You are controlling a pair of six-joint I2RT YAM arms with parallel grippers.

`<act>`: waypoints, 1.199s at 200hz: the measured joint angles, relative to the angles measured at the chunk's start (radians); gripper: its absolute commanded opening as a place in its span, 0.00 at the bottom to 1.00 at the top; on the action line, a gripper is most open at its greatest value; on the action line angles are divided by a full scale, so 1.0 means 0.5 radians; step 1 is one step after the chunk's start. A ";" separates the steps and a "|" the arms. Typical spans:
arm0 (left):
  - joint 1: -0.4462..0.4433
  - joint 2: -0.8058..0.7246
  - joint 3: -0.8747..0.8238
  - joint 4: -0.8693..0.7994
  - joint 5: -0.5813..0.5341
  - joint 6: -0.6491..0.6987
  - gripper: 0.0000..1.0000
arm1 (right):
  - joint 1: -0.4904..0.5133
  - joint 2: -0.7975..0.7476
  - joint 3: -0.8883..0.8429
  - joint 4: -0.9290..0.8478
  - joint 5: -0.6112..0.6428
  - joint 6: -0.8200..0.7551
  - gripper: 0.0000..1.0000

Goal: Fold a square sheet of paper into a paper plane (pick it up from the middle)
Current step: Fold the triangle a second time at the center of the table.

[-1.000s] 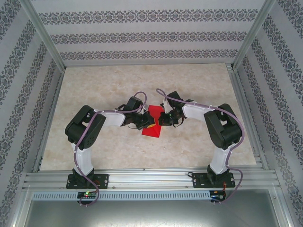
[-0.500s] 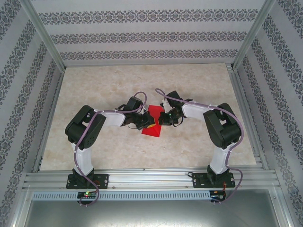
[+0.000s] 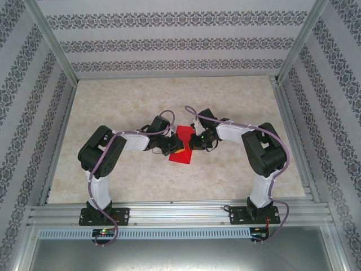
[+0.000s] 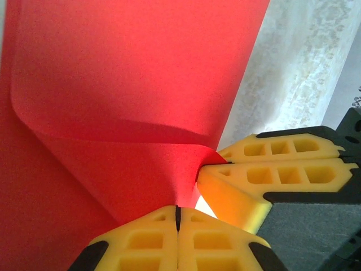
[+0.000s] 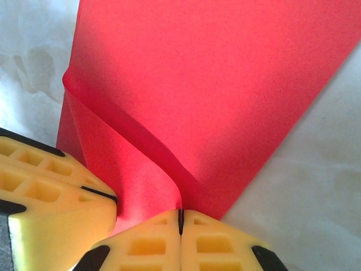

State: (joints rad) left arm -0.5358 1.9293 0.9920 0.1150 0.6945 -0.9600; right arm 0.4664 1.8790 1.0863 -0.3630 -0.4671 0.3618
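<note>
Paper (image 3: 181,154), red and partly folded, sits between my two grippers near the middle of the table (image 3: 113,101). Most of it seems to lie flat on the table, while the part close to my fingertips rises up in a curved flap.

My left gripper (image 4: 177,213) has its yellow pads pressed together. A thin edge of the paper goes into the line between them, so it is pinching the paper. My right gripper (image 5: 181,215) is the same: pads together, with the raised fold of the paper caught in the seam.

The two grippers meet almost tip to tip at this one spot, the left gripper coming from the left side and the right gripper from the right. In the left wrist view the pads of the right gripper are just beside mine, at the same fold.

From above, the paper reaches away from the grippers toward the far side and toward my bases, and the wider end is nearer to me
</note>
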 measured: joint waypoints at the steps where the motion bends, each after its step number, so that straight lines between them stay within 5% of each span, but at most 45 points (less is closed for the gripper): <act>1: 0.000 0.001 0.000 0.000 0.000 0.001 0.08 | 0.000 0.001 0.000 0.000 0.000 0.000 0.05; 127: 0.000 0.008 0.000 -0.077 -0.062 0.037 0.08 | 0.000 0.029 0.034 -0.008 -0.004 -0.005 0.06; 201: -0.012 0.003 0.000 -0.101 -0.111 0.066 0.06 | -0.005 0.005 0.053 -0.040 0.021 0.018 0.24; 240: -0.019 -0.002 -0.006 -0.101 -0.135 0.065 0.06 | -0.066 -0.207 0.041 -0.050 0.108 0.087 0.25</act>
State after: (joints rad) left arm -0.5453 1.9282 0.9890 0.0643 0.6270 -0.9276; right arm 0.4335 1.7756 1.1069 -0.3878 -0.4129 0.4053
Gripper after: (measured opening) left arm 0.068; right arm 0.256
